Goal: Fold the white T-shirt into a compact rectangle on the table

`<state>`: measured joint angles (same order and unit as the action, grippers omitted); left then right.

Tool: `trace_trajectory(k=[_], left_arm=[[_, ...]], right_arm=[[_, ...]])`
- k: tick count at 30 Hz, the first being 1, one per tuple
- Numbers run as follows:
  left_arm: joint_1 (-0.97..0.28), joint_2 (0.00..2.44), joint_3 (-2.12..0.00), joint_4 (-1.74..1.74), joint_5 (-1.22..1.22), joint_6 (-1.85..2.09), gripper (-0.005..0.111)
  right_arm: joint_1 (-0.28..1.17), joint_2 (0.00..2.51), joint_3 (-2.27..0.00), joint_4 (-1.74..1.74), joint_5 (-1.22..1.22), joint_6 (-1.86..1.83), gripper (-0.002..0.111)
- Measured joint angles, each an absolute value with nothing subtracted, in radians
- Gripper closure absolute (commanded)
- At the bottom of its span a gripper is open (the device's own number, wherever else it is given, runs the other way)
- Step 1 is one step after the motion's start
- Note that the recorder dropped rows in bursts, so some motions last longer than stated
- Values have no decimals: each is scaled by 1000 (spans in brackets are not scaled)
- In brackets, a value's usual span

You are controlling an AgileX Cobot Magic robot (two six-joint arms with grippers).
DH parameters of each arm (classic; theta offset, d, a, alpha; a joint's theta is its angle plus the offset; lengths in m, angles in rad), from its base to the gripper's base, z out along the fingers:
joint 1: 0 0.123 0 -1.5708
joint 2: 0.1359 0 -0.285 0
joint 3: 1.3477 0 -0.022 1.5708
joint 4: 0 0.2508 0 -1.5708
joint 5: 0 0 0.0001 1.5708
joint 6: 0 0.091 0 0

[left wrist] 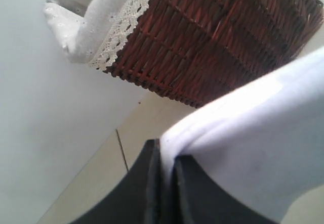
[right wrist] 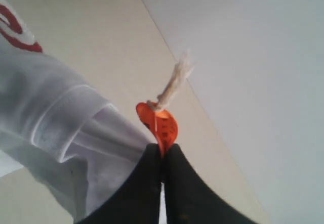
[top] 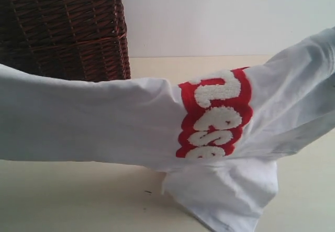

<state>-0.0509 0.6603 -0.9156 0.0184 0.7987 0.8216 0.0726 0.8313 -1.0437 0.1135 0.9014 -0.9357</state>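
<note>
Exterior view: got the white T-shirt (top: 104,122) strung up in the air across the frame, lettering sideways, with a bunched flap drooping toward the worktop (top: 63,195) and a wicker basket (top: 68,28) just behind. Could land twisted if lowered with that flap tucked under.

Left wrist view: left gripper (left wrist: 167,183) pinched shut on a fold of white cloth.

Right wrist view: right gripper (right wrist: 162,168) clamped shut at the collar, orange tag (right wrist: 162,125) poking out of the tips. Thin pinch, might slip under tension.
</note>
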Motion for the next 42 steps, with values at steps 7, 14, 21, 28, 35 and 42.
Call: trace_trajectory(k=[7,14,21,28,35,42], left_arm=[[-51,636,-1062,17,874,822,107],[-87,708,-1095,-114,1164,882,107],[-123,861,-1068,-219,1227,850,107],[-110,1082,-936,-109,1225,854,107],[-63,1378,-885,-91,1037,909,107],[-41,1569,-885,-87,518,909,107]], right_arm=[[73,765,-1080,113,922,-817,108],[73,804,-1126,116,1180,-655,108],[73,942,-1126,116,1228,-526,108],[73,1186,-1117,-42,1231,-373,108],[73,1523,-1154,-159,1145,-312,108],[73,1705,-1176,-244,620,-244,107]])
